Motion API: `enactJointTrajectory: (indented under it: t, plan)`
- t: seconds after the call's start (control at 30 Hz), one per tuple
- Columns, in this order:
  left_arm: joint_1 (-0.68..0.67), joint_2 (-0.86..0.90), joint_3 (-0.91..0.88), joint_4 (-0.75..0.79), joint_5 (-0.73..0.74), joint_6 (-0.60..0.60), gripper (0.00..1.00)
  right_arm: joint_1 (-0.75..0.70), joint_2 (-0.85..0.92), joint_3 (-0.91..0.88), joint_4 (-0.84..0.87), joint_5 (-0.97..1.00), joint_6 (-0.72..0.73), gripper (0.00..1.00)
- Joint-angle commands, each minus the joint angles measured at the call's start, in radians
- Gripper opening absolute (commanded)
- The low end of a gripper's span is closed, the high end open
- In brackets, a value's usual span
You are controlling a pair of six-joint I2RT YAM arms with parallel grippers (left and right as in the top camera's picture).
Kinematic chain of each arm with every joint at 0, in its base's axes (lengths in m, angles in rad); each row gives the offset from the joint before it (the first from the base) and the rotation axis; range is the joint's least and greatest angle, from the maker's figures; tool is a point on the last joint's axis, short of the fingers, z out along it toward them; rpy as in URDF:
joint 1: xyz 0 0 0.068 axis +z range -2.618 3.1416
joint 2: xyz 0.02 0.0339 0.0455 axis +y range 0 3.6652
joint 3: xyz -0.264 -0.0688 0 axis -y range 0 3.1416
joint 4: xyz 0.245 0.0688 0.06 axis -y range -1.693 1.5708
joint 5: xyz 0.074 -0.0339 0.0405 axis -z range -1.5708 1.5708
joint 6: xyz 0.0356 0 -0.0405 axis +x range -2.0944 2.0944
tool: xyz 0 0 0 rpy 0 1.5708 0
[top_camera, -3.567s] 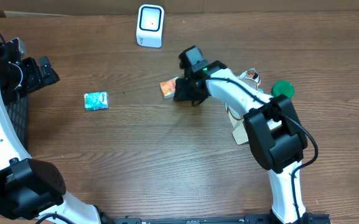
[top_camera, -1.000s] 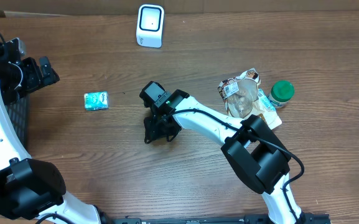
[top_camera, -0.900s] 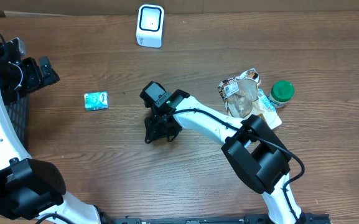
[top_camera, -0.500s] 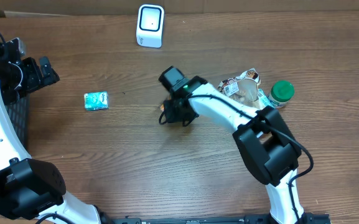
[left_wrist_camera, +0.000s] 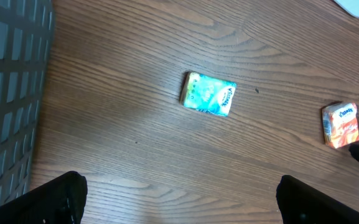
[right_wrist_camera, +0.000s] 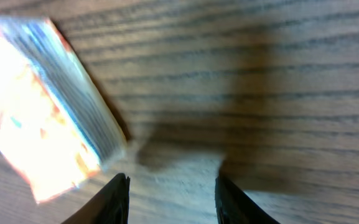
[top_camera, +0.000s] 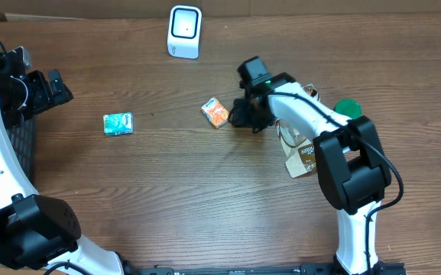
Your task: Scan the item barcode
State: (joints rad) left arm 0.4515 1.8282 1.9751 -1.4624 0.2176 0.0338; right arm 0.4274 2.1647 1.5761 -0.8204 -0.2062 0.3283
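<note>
The orange packet (top_camera: 215, 112) lies flat on the wooden table (top_camera: 205, 198) a little above the middle of the overhead frame, below and to the right of the white scanner (top_camera: 184, 31) at the top edge. The right gripper (right_wrist_camera: 170, 180) is just right of it, jaws parted with only bare wood between them (the packet fills the wrist view's upper left, outside the fingers). At far left, the left gripper (left_wrist_camera: 179, 183) gapes wide and empty above a teal packet (left_wrist_camera: 208, 101).

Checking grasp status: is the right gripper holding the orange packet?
No, the orange packet lies on the table beside the right gripper, which holds nothing.
</note>
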Motion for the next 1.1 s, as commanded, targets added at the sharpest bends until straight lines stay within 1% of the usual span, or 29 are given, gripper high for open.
enactJointTrajectory:
  t: [0.0,0.1,0.2,0.33,0.43,0.53,0.7,0.73,0.77,0.8,0.83,0.93,1.07]
  plan:
    - [-0.007,-0.002,0.002,0.000,0.011,0.019,1.00,0.008,-0.003,0.079,-0.061,-0.113,-0.165,0.43]
    - [-0.007,-0.002,0.002,0.000,0.011,0.019,1.00,0.008,-0.003,0.129,-0.079,-0.110,-0.208,0.43]
    - [-0.007,-0.002,0.002,0.000,0.012,0.019,1.00,0.008,-0.002,0.146,-0.015,-0.114,-0.225,0.43]
    - [-0.007,-0.002,0.002,0.001,0.011,0.019,1.00,0.008,0.022,0.146,0.028,-0.114,-0.225,0.43]
    - [-0.007,-0.002,0.002,0.000,0.011,0.019,1.00,0.008,0.066,0.146,0.043,-0.114,-0.221,0.38]
    - [-0.007,-0.002,0.002,0.000,0.011,0.019,1.00,0.008,0.110,0.146,0.059,-0.143,-0.221,0.37]
    - [-0.007,-0.002,0.002,0.000,0.011,0.019,1.00,0.008,0.143,0.145,0.067,-0.155,-0.208,0.28]
    - [-0.007,-0.002,0.002,0.000,0.012,0.019,1.00,0.008,0.143,0.145,0.060,-0.156,-0.192,0.22]
    - [-0.007,-0.002,0.002,0.000,0.011,0.019,1.00,0.008,0.143,0.146,0.056,-0.161,-0.190,0.18]
    - [-0.007,-0.002,0.002,0.000,0.011,0.019,1.00,0.009,0.143,0.146,0.055,-0.186,-0.190,0.07]
    - [-0.007,-0.002,0.002,0.000,0.011,0.019,1.00,0.009,0.143,0.146,0.052,-0.235,-0.191,0.04]
    - [-0.007,-0.002,0.002,0.000,0.011,0.019,1.00,0.006,0.136,0.147,0.040,-0.319,-0.191,0.04]
    - [-0.007,-0.002,0.002,0.000,0.011,0.019,1.00,-0.018,0.052,0.148,-0.003,-0.435,-0.169,0.04]
